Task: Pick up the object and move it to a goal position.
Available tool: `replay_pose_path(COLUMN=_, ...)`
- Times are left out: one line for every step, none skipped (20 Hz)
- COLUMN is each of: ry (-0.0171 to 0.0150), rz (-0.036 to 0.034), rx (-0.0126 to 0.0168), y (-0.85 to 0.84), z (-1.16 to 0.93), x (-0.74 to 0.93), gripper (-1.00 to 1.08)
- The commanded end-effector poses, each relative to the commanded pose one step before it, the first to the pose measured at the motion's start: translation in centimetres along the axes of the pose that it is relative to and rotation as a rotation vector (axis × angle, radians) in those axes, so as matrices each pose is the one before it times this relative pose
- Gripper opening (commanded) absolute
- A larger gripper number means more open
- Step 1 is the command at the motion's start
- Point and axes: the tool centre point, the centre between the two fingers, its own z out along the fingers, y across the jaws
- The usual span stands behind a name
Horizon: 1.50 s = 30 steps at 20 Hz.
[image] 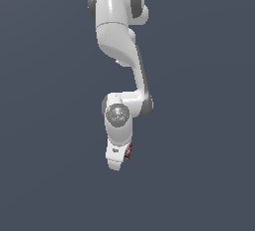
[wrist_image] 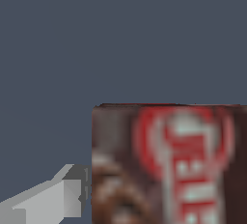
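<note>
The object (wrist_image: 169, 165), a dark-brown box with a red-and-white label, fills much of the wrist view close to the camera. One grey fingertip (wrist_image: 70, 194) presses against its side edge; the other finger is outside the picture. In the exterior view only a small red-brown sliver of the object (image: 128, 151) shows beside the white hand. There the gripper (image: 123, 156) hangs at the lower end of the arm, and the hand mostly hides the fingers. The gripper appears shut on the object.
The white arm (image: 119, 26) reaches down through the middle of the exterior view. Around it lies a plain dark grey-blue ground (image: 199, 125) with no other objects showing.
</note>
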Motion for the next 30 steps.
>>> replay_pose_path(ry=0.00043, rz=0.00039, rx=-0.00216, y=0.140, z=-0.045, x=0.002, gripper=1.00)
replay_pose_path(ry=0.00000, rz=0.00000, rx=0.00000, y=0.000, z=0.000, x=0.000, gripper=-1.00)
replay_pose_path(ry=0.00000, rz=0.00000, rx=0.00000, y=0.000, z=0.000, x=0.000, gripper=-1.00)
replay_pose_path(ry=0.00000, rz=0.00000, rx=0.00000, y=0.000, z=0.000, x=0.000, gripper=-1.00)
replay_pose_path(ry=0.00000, rz=0.00000, rx=0.00000, y=0.000, z=0.000, x=0.000, gripper=-1.00)
replay_pose_path(ry=0.00000, rz=0.00000, rx=0.00000, y=0.000, z=0.000, x=0.000, gripper=-1.00)
replay_pose_path(ry=0.00000, rz=0.00000, rx=0.00000, y=0.000, z=0.000, x=0.000, gripper=-1.00)
replay_pose_path(ry=0.00000, rz=0.00000, rx=0.00000, y=0.000, z=0.000, x=0.000, gripper=-1.00)
replay_pose_path(ry=0.00000, rz=0.00000, rx=0.00000, y=0.000, z=0.000, x=0.000, gripper=-1.00)
replay_pose_path(ry=0.00000, rz=0.00000, rx=0.00000, y=0.000, z=0.000, x=0.000, gripper=-1.00)
replay_pose_path(ry=0.00000, rz=0.00000, rx=0.00000, y=0.000, z=0.000, x=0.000, gripper=-1.00)
replay_pose_path(ry=0.00000, rz=0.00000, rx=0.00000, y=-0.004, z=-0.001, x=-0.002, gripper=-1.00)
replay_pose_path(ry=0.00000, rz=0.00000, rx=0.00000, y=-0.004, z=-0.026, x=0.004, gripper=-1.00)
replay_pose_path(ry=0.00000, rz=0.00000, rx=0.00000, y=-0.012, z=-0.079, x=0.011, gripper=-1.00)
replay_pose_path(ry=0.00000, rz=0.00000, rx=0.00000, y=-0.021, z=-0.132, x=0.018, gripper=-1.00)
replay_pose_path(ry=0.00000, rz=0.00000, rx=0.00000, y=-0.029, z=-0.185, x=0.025, gripper=-1.00)
replay_pose_path(ry=0.00000, rz=0.00000, rx=0.00000, y=-0.038, z=-0.239, x=0.032, gripper=-1.00)
replay_pose_path(ry=0.00000, rz=0.00000, rx=0.00000, y=-0.046, z=-0.294, x=0.040, gripper=-1.00)
replay_pose_path(ry=0.00000, rz=0.00000, rx=0.00000, y=-0.055, z=-0.350, x=0.047, gripper=-1.00)
replay_pose_path(ry=0.00000, rz=0.00000, rx=0.00000, y=-0.064, z=-0.407, x=0.055, gripper=-1.00)
replay_pose_path(ry=-0.00062, rz=-0.00029, rx=0.00004, y=-0.077, z=-0.454, x=0.086, gripper=-1.00)
replay_pose_path(ry=0.00000, rz=0.00000, rx=0.00000, y=-0.082, z=-0.526, x=0.071, gripper=-1.00)
replay_pose_path(ry=0.00000, rz=0.00000, rx=0.00000, y=-0.092, z=-0.589, x=0.080, gripper=-1.00)
replay_pose_path(ry=0.00000, rz=0.00000, rx=0.00000, y=-0.101, z=-0.653, x=0.089, gripper=-1.00)
replay_pose_path(ry=-0.00060, rz=-0.00033, rx=-0.00007, y=-0.117, z=-0.716, x=0.124, gripper=-1.00)
replay_pose_path(ry=0.00000, rz=0.00000, rx=0.00000, y=-0.122, z=-0.790, x=0.107, gripper=-1.00)
replay_pose_path(ry=0.00000, rz=0.00000, rx=0.00000, y=-0.133, z=-0.864, x=0.117, gripper=-1.00)
replay_pose_path(ry=0.00000, rz=0.00000, rx=0.00000, y=-0.144, z=-0.938, x=0.128, gripper=-1.00)
replay_pose_path(ry=-0.00057, rz=-0.00038, rx=-0.00004, y=-0.159, z=-1.000, x=0.169, gripper=-1.00)
replay_pose_path(ry=0.00000, rz=0.00000, rx=0.00000, y=-0.162, z=-1.067, x=0.146, gripper=-1.00)
